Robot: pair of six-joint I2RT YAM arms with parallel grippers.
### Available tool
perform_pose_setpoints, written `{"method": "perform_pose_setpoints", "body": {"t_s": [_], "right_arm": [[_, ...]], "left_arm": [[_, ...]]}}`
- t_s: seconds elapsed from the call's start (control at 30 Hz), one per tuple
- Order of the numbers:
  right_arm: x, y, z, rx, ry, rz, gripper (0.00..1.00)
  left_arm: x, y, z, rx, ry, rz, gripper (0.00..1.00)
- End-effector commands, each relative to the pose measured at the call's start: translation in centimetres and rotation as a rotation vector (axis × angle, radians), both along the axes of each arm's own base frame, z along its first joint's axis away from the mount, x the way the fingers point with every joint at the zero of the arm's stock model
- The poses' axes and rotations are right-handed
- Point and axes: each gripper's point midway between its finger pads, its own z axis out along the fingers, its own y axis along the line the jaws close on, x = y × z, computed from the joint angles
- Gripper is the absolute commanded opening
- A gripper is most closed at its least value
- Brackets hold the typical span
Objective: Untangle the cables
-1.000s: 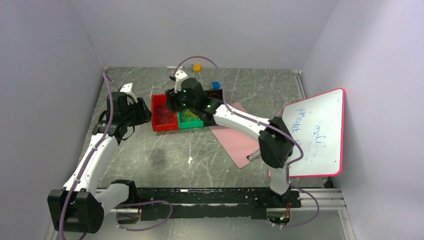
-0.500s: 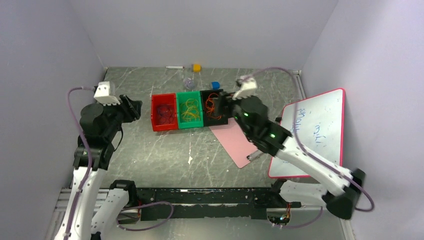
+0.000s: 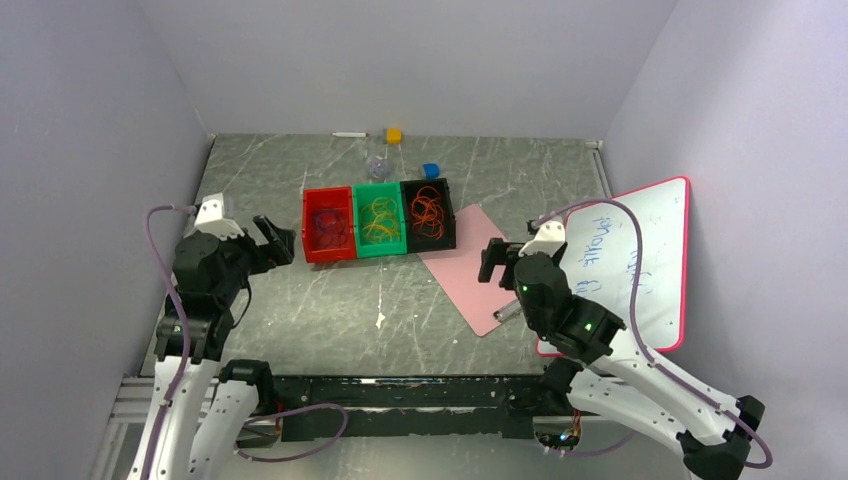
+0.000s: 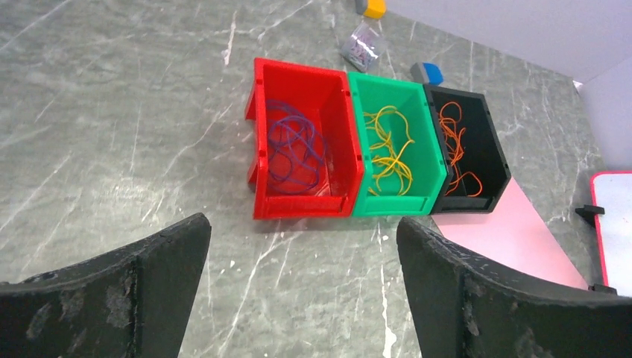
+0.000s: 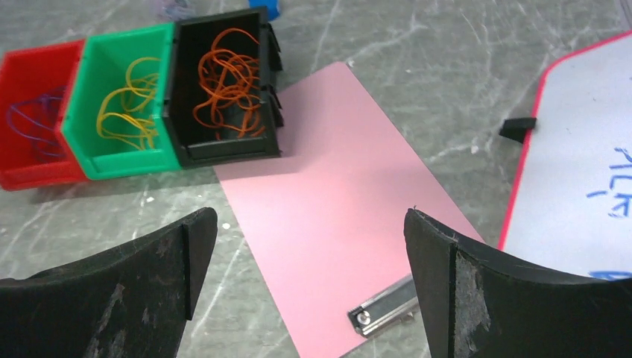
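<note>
The left pincer point(image 3: 275, 243) and the right pincer point(image 3: 497, 260) both hang spread and empty, left and right of the green bin point(image 3: 380, 247) holding yellow cables point(image 3: 380, 220).

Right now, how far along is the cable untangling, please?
Looks done: purple cables in the red bin, yellow cables in the green bin, orange cables in the black bin. In hand: nothing; left gripper and right gripper open, empty. Left: no cables visible outside the bins.

- Red bin point(image 4: 298, 206), purple-blue cables point(image 4: 294, 149).
- Green bin point(image 4: 395, 203), yellow cables point(image 4: 391, 145).
- Black bin point(image 4: 495, 160), orange cables point(image 4: 454, 145).
- Pink clipboard point(image 5: 335, 186).
- Whiteboard point(image 5: 581, 171): red rim, blue writing.
- Grey table point(image 4: 112, 112), white-veined.
</note>
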Motion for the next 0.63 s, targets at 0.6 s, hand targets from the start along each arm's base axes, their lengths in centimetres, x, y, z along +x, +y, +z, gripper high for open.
{"method": "perform_pose_setpoints", "body": {"t_s": [0.6], "right_arm": [[-1.0, 0.4, -0.8, 0.033, 0.046, 0.039, 1.00]], "left_arm": [[-1.1, 2.0, -0.1, -0.029, -0.012, 0.127, 1.00]]}}
